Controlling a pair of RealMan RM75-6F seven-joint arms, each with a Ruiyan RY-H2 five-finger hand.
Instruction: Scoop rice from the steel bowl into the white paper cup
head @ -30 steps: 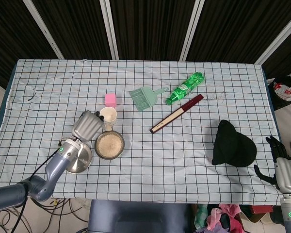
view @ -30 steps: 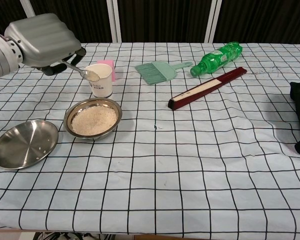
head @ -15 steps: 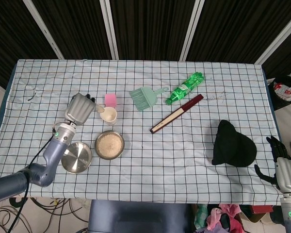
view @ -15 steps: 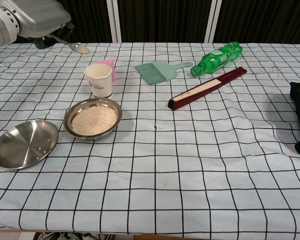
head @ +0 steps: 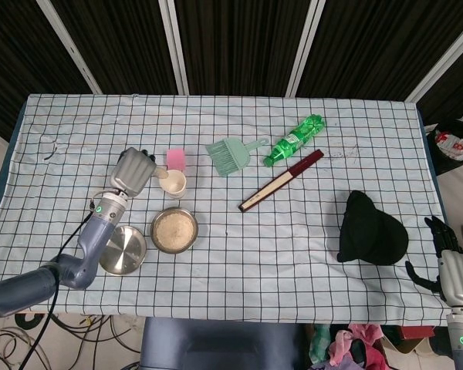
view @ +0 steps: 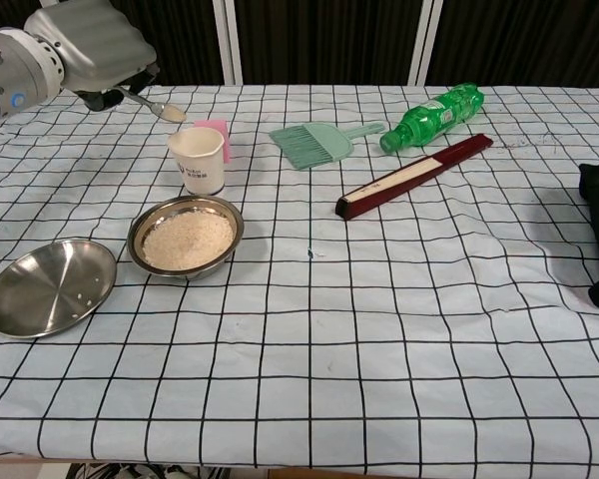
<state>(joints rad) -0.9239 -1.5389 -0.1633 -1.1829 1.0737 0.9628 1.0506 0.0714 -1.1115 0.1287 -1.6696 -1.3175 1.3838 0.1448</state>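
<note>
At lower left of the chest view, an empty steel plate (view: 50, 287) lies beside the steel bowl (view: 186, 237), filled with loose rice that would spill at a tilt. Just beyond stands the white paper cup (view: 198, 160), light, thin-walled and probably easy to tip. At upper left, the left hand (view: 85, 45) grips a spoon (view: 156, 106) by its handle, the bowl end carrying rice above the cup. The right hand (head: 454, 274), at the head view's lower right, holds nothing, fingers apart.
</note>
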